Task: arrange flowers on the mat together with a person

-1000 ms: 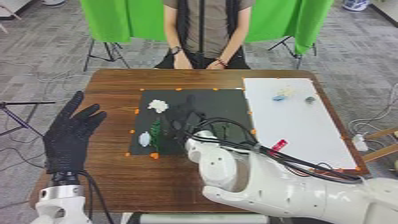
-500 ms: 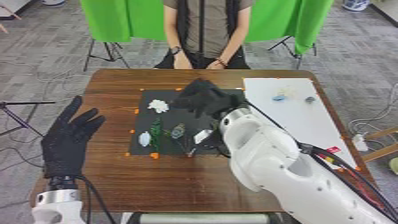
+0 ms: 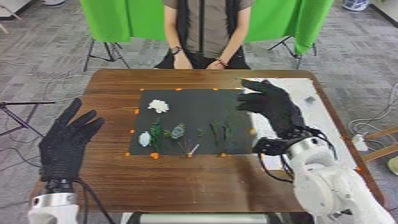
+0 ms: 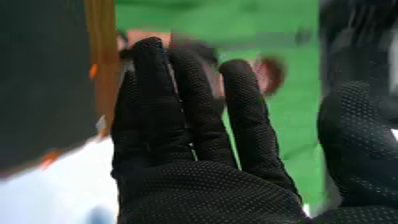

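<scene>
At the far left, the left robot hand (image 3: 67,145) hangs over the side edge of the brown table (image 3: 178,185), open, its fingers straight and a little spread, with nothing in its grasp; to the right of it lies the dark mat (image 3: 200,107), with orange marks (image 3: 155,156) along its border.

On the mat, from the left, come a small white oval piece (image 3: 145,138) near the front corner; a long green sprig (image 3: 155,134), just beside it; a white bloom (image 3: 158,105), farther back; a leafy sprig with a fuller head (image 3: 178,131); a short pale stick (image 3: 193,149) near the front edge; and thin green stems (image 3: 226,132) – roughly upright to the front edge, towards the right side.

Next comes the right robot hand (image 3: 271,105), raised where the mat gives way to a white sheet (image 3: 298,86); it is open and empty – the right wrist view shows its fingers (image 4: 204,115) long and straight; beyond it, a small greyish item (image 3: 310,99) lies on the sheet.
</scene>
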You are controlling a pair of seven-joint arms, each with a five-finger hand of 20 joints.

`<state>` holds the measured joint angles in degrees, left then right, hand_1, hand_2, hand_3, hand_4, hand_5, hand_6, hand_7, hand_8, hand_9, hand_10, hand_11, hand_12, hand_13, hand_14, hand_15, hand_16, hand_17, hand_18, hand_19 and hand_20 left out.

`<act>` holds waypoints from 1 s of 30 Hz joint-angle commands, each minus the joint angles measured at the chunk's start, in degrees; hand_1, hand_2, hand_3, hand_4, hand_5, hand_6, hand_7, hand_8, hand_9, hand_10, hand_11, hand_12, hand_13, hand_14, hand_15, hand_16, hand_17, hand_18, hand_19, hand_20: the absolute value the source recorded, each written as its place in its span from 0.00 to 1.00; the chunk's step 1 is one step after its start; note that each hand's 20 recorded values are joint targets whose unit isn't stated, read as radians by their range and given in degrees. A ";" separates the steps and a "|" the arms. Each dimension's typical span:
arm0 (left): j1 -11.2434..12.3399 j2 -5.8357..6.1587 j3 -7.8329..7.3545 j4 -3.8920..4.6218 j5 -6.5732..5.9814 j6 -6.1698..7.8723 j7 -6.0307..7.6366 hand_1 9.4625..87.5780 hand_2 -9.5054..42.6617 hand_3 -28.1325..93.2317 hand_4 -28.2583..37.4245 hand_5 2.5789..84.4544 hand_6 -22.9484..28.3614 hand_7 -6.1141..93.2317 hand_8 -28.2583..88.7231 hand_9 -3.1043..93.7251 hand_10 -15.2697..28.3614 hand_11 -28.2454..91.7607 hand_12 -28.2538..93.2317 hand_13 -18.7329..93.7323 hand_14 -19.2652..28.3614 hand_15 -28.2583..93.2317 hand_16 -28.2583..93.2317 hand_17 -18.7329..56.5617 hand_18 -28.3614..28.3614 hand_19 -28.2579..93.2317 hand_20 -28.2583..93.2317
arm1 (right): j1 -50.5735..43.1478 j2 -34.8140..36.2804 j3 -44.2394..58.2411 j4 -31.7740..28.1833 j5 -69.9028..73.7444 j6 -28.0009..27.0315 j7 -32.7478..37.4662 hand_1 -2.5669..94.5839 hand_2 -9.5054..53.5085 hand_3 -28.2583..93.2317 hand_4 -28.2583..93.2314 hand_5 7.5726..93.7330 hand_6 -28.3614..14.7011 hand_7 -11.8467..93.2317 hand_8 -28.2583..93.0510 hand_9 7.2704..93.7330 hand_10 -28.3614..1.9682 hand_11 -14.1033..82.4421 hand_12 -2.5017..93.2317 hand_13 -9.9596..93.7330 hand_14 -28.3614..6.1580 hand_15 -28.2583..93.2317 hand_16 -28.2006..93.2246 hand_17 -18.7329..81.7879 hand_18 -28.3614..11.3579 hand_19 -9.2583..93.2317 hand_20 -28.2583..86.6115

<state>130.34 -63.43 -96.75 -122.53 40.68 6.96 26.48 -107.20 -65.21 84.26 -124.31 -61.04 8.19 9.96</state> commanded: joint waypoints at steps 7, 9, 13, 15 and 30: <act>-3.12 -3.72 1.22 3.02 1.31 -2.04 -2.92 0.13 0.34 0.84 0.00 0.38 0.55 0.16 0.17 0.43 0.75 0.41 0.32 0.46 0.90 0.59 0.18 0.22 0.96 0.75 0.28 | -13.04 -2.58 8.16 -0.19 15.53 2.88 -3.65 0.20 0.33 0.82 0.02 0.41 0.61 0.22 0.14 0.48 0.32 0.28 0.17 0.48 0.24 0.57 0.31 0.25 0.20 0.60 0.37; -3.61 -3.16 2.29 3.25 0.92 -1.57 -2.60 0.13 0.34 0.84 0.00 0.38 0.55 0.16 0.17 0.43 0.75 0.41 0.32 0.46 0.90 0.58 0.18 0.23 0.98 0.76 0.27 | -13.50 -2.41 7.85 -0.09 14.24 2.99 -4.71 0.20 0.33 0.82 0.02 0.41 0.61 0.22 0.14 0.48 0.33 0.28 0.17 0.48 0.24 0.56 0.31 0.25 0.20 0.60 0.37; -4.56 -2.96 3.62 3.56 0.92 -1.78 -3.17 0.14 0.34 0.84 0.00 0.38 0.55 0.16 0.17 0.43 0.75 0.41 0.32 0.46 0.90 0.58 0.18 0.23 0.99 0.76 0.26 | -13.23 -2.52 7.09 0.79 14.73 2.21 -5.83 0.21 0.33 0.82 0.01 0.42 0.61 0.23 0.14 0.48 0.36 0.28 0.18 0.48 0.25 0.55 0.32 0.25 0.21 0.59 0.38; -5.24 -2.59 4.28 3.73 0.93 -1.71 -3.10 0.13 0.34 0.84 0.00 0.38 0.55 0.16 0.17 0.43 0.75 0.41 0.32 0.46 0.90 0.58 0.18 0.23 0.99 0.76 0.26 | -12.74 -2.16 6.63 0.95 14.33 2.78 -6.08 0.21 0.33 0.82 0.01 0.42 0.62 0.23 0.14 0.48 0.37 0.28 0.18 0.48 0.25 0.55 0.32 0.25 0.21 0.59 0.38; -6.83 -2.45 4.37 3.33 1.97 -2.05 -4.60 0.14 0.35 0.84 0.00 0.37 0.55 0.16 0.17 0.43 0.76 0.42 0.33 0.46 0.91 0.60 0.18 0.24 0.99 0.80 0.24 | -12.31 -2.28 7.26 1.18 13.17 1.01 -7.64 0.24 0.30 0.84 0.01 0.44 0.63 0.25 0.13 0.50 0.41 0.29 0.18 0.49 0.30 0.55 0.33 0.25 0.22 0.58 0.39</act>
<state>123.47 -65.51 -92.36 -119.17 42.10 5.14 23.09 -118.21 -66.81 90.21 -122.95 -47.20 10.79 4.19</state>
